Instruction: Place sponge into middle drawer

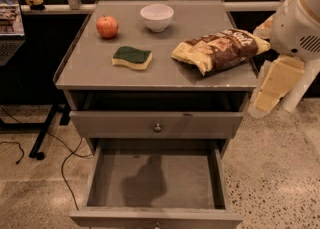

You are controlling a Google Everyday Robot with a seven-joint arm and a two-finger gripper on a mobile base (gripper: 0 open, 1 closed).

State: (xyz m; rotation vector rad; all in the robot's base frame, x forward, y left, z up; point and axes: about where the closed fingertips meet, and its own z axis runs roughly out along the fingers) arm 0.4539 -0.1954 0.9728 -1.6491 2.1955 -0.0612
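Observation:
The sponge [132, 57], pale yellow with a dark green top, lies flat on the grey cabinet top [90, 73], left of centre. The middle drawer [155, 180] is pulled out wide below the shut knobbed drawer [157, 124]; its inside holds nothing but a shadow. My gripper [271, 90], cream coloured under the white arm [300, 23], hangs off the cabinet's right side at a height above its top, far right of the sponge and holding nothing that shows.
On the cabinet top are a red apple [107, 26] at the back left, a white bowl [157, 17] at the back centre and a crinkled snack bag [217, 49] at the right, close to my arm. Cables [65, 163] lie on the speckled floor at the left.

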